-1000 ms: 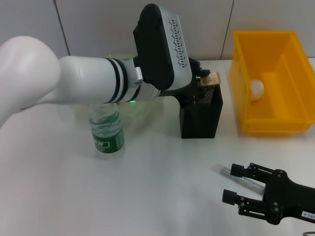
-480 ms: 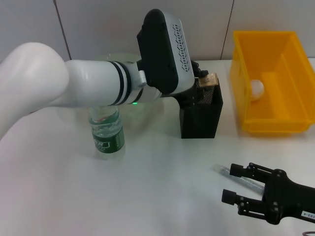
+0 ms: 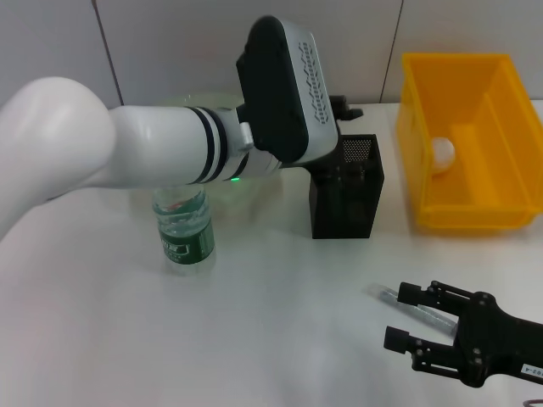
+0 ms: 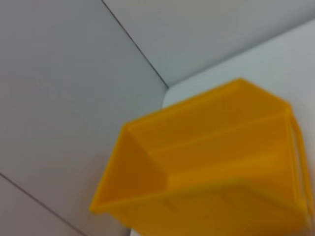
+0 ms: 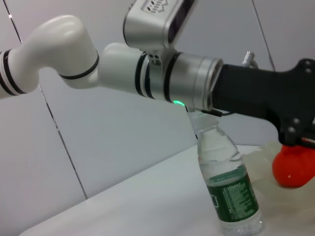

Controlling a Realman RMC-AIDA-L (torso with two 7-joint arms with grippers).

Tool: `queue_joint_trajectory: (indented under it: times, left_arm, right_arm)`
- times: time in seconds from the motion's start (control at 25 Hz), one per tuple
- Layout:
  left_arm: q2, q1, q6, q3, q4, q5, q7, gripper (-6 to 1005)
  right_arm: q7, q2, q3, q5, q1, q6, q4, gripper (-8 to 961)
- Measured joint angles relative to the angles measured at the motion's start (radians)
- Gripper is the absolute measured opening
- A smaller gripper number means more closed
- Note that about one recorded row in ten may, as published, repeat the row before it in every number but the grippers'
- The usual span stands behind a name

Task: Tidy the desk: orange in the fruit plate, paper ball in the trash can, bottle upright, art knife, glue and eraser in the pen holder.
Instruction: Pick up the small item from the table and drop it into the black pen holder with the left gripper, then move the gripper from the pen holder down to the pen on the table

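Note:
My left gripper (image 3: pixel 345 108) hangs just above the black mesh pen holder (image 3: pixel 344 203), open and empty; no eraser shows. The green-labelled bottle (image 3: pixel 183 227) stands upright left of the holder and also shows in the right wrist view (image 5: pixel 227 182). The orange (image 5: pixel 291 168) lies in the pale fruit plate (image 5: pixel 263 158). The paper ball (image 3: pixel 443 153) lies in the yellow bin (image 3: pixel 509 216). My right gripper (image 3: pixel 402 316) is open low over the table's front right, over a clear stick-like thing (image 3: pixel 379 293).
My big white left arm (image 3: pixel 161 153) spans the middle of the head view and hides most of the fruit plate behind it. The yellow bin also fills the left wrist view (image 4: pixel 206 162). A grey panelled wall stands behind the table.
The tan eraser that my left gripper held over the pen holder is gone from it. The left gripper has barely moved. The right arm has not moved.

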Motion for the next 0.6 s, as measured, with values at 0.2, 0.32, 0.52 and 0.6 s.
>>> queue_joint_trajectory:
  times: [0.2, 0.32, 0.52, 0.6]
  left_arm:
    - [0.008, 0.084, 0.117, -0.042, 0.154, -0.105, 0.018, 656]
    - [0.009, 0.179, 0.259, -0.104, 0.275, -0.224, 0.083, 752]
    - [0.011, 0.293, 0.588, -0.269, 0.301, -0.522, 0.23, 810]
    - [0.011, 0.318, 0.722, -0.343, 0.241, -0.593, 0.28, 809]
  right_arm:
    - [0.004, 0.0, 0.0, 0.0, -0.006, 0.0, 0.005, 758]
    - [0.009, -0.002, 0.016, 0.0, -0.008, 0.002, 0.009, 758]
    - [0.024, -0.007, 0.026, 0.0, -0.009, 0.004, 0.018, 757]
    - [0.033, -0.009, 0.031, 0.0, -0.01, 0.007, 0.026, 757]
